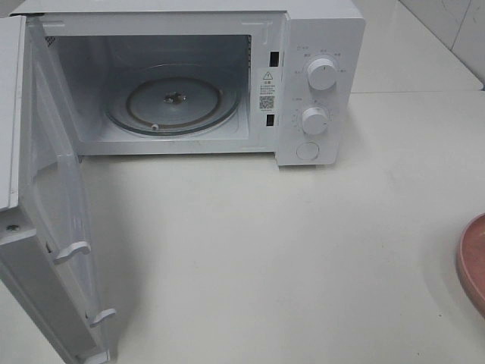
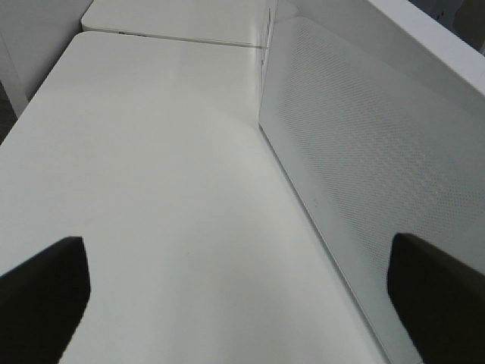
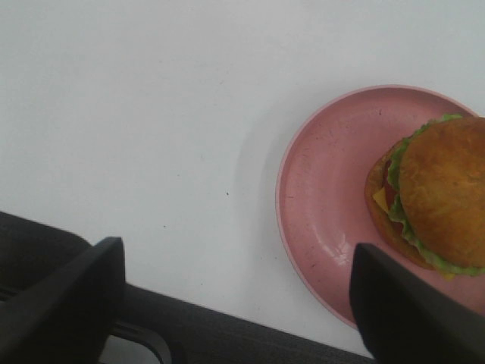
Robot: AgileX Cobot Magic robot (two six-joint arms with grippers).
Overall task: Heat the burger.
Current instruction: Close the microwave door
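Observation:
The burger [image 3: 443, 189], with a glossy brown bun, green lettuce and yellow cheese, sits on a pink plate [image 3: 326, 189] in the right wrist view. My right gripper [image 3: 236, 250] hovers open above the table beside it, nothing between its fingers; one dark finger [image 3: 409, 303] overlaps the plate's near rim. In the exterior high view only the plate's edge [image 1: 474, 258] shows at the far right, and the burger is out of that frame. The white microwave [image 1: 318, 83] stands at the back with its door [image 1: 53, 205] swung wide open. My left gripper [image 2: 236, 250] is open next to that door [image 2: 364, 152].
A glass turntable [image 1: 173, 98] lies inside the microwave cavity. Two white knobs [image 1: 322, 74] sit on the control panel. The open door juts forward along the table's left side. A dark strip [image 3: 227, 334] marks the table's edge near the right gripper.

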